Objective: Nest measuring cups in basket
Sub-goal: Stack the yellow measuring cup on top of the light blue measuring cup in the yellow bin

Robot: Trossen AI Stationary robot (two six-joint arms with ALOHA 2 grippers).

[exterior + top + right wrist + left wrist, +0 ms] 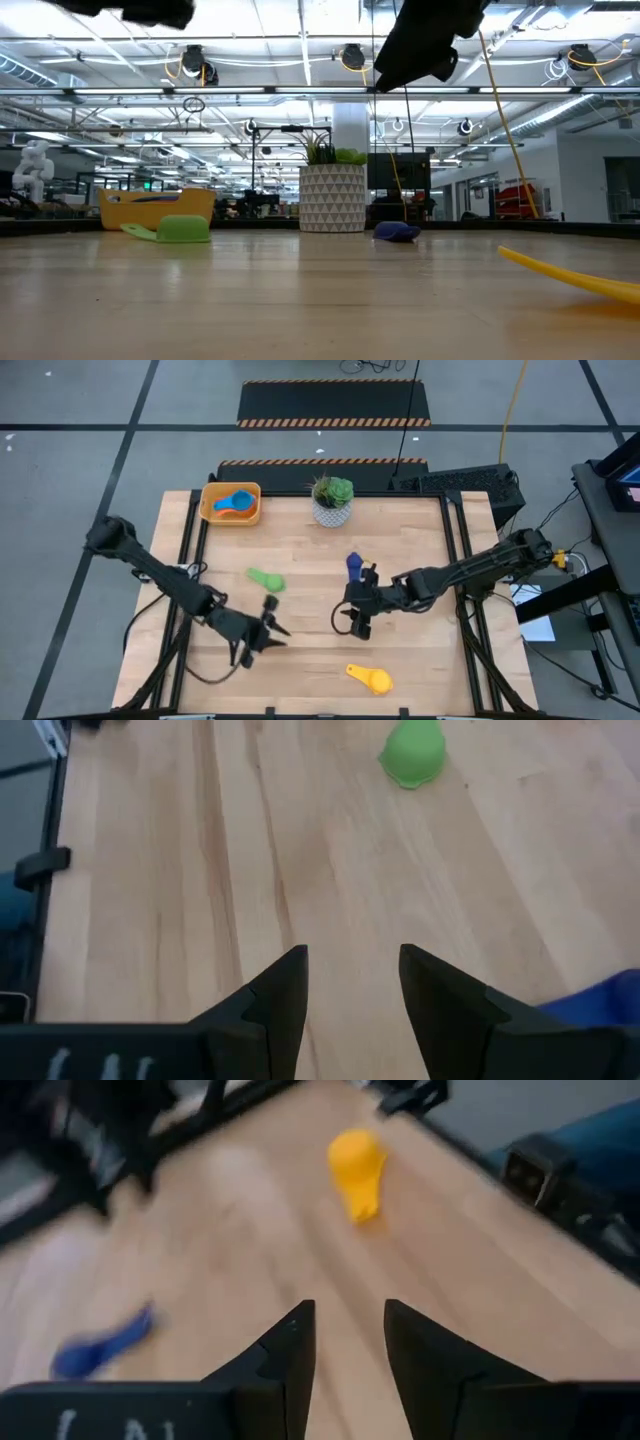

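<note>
- Looking down from the high view: the basket (231, 503) sits at the table's far left corner with a light blue cup (235, 504) inside; the green cup (266, 579), dark blue cup (354, 566) and yellow cup (370, 678) lie loose on the wood. The left gripper (268, 637) hangs near the table's front, the right gripper (357, 620) just in front of the dark blue cup.
- Low view: both arms hang clear above the table; the plant pot (332, 197) stands between the green cup and the dark blue one.
- Left wrist view: fingers parted, nothing held, yellow cup ahead. Judgement: centre the jaws over its bowl before descending.
- Right wrist view: fingers apart, empty, green cup beyond.
</note>
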